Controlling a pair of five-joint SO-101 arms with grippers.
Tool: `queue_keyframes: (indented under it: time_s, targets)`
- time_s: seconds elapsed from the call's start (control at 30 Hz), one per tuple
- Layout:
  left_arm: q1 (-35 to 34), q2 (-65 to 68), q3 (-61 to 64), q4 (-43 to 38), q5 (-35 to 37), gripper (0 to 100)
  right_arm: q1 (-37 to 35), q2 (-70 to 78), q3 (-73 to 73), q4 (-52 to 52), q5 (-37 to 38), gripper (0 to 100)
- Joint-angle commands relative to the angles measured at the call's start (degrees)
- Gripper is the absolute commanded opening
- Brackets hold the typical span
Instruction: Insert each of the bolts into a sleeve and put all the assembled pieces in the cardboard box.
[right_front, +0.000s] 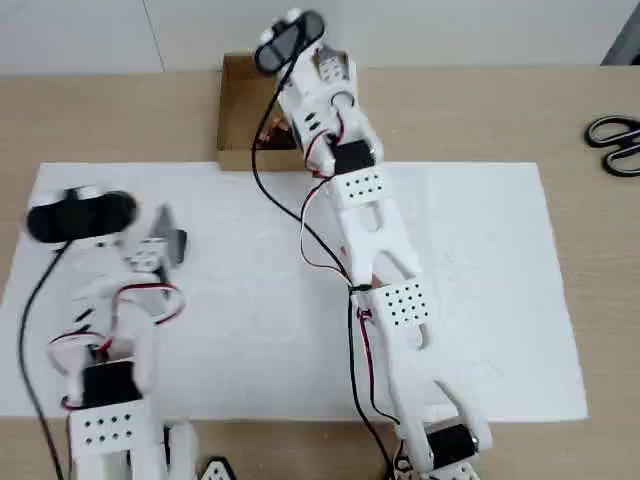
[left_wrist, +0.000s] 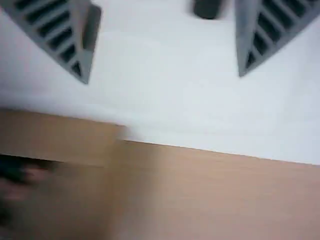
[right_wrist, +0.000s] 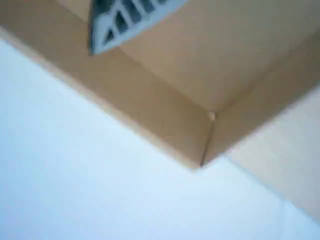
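The left claw hangs with its fingers wide apart over the white sheet, near the sheet's left side. The right claw is at the far end of its outstretched arm, over the cardboard box. One grey finger shows above the box's inner corner, and I cannot tell whether this claw is apart or together. The box stands on the bench, touching the sheet's far edge. Scissors lie far right.

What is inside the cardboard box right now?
The right arm hangs over the cardboard box. The right wrist view shows a bare inner corner; the arm covers much of the floor, but some pieces show in the box's near part, beside the arm.
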Motion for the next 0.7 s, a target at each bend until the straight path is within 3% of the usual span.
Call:
queue_keyframes:
  time_s: [0.0,0.17,0.33,0.5,0.67]
  targets:
    - [-9.4,-3.5,-2.2,-1.3,-4.6,18,0.4,-5.8,-4.2,10.7,-4.3,18.1]
    - [-15.5,-14.0,-0.2,1.0,-15.4,18,-0.7,-13.6,-2.2,16.3,-17.8,18.0]
    - [-16.5,-27.6,6.2,12.6,-25.8,18,-5.0,-17.8,-1.9,31.9,-24.6,18.0]
    - [-17.2,-33.7,10.8,21.1,-26.0,18,-11.0,-19.8,-2.2,45.3,-31.5,18.0]
    - [-25.5,-32.9,10.8,23.5,-20.3,18,-16.9,-20.1,-2.3,50.1,-40.0,18.0]
